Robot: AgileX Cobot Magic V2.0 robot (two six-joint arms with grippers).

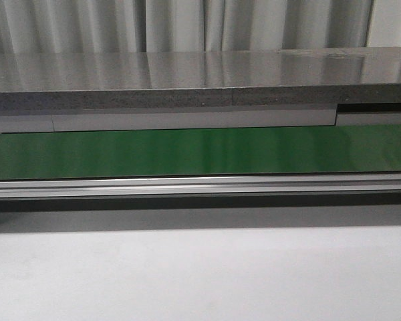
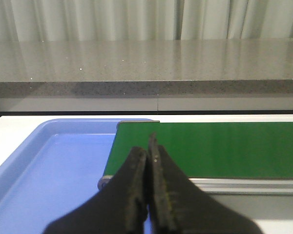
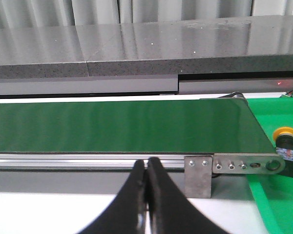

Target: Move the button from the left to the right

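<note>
I judged the job done: the button (image 3: 286,144) sat in the green tray (image 3: 278,204) at lower right, past the belt (image 3: 122,126), and both the left gripper (image 2: 148,152) and right gripper (image 3: 145,168) had fingers pressed together, empty.

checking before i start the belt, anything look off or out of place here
Nothing looks damaged or spilled. One oddity: the button already sits in the green tray past the belt's end, and the belt is bare. Both hands are shut.
</note>
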